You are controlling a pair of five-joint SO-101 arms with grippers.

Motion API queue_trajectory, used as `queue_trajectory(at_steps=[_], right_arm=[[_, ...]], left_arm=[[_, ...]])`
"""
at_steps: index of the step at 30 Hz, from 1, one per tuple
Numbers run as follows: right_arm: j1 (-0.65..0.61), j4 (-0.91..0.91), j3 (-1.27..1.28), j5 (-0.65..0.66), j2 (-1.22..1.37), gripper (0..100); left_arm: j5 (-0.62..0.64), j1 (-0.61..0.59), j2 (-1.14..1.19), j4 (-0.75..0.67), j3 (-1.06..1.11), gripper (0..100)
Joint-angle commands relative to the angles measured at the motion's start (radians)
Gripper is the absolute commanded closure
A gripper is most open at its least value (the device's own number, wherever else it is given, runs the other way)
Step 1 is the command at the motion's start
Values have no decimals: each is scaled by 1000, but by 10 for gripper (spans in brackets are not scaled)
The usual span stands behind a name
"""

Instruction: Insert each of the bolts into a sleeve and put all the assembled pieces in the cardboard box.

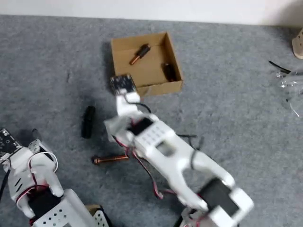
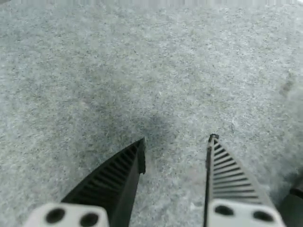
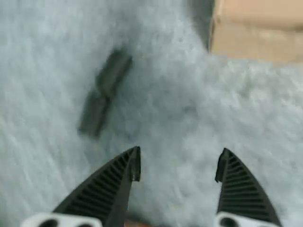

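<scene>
We see the cardboard box (image 1: 124,46) standing on the grey carpet (image 1: 236,109) in the high view. An assembled piece (image 1: 139,54), a black sleeve with a copper bolt end showing, lies inside it. A darker piece (image 1: 169,71) rests against the box's right wall. It may be a second assembly, though we cannot make out a bolt in it.

Outside the box, a loose sleeve (image 1: 88,121) lies on the carpet, well apart from the cardboard. A loose bolt (image 1: 110,159) lies nearer the arm bases, just beside the right arm (image 1: 161,146). That arm stretches across the middle of the table, its wrist close to the box's near-left corner.

Through its wrist camera we see the right gripper (image 3: 179,164) spread wide and holding nothing, hanging over bare carpet. The loose sleeve and a corner of the box lie beyond it.

The left arm (image 1: 28,175) sits at the table's near-left corner. The left gripper (image 2: 176,146) is also parted and empty above the carpet.
</scene>
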Motion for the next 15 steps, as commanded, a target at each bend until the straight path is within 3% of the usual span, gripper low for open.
queue_trajectory(at_steps=[1, 10, 15], right_arm=[[-16, 10, -271, -103, 133, 752], [-39, 15, -661, -180, 464, 752], [-67, 119, -865, -181, 615, 752]], left_arm=[[2, -2, -7, -29, -7, 796], [2, -2, -7, -34, -4, 796], [2, -2, -7, -34, -2, 796]])
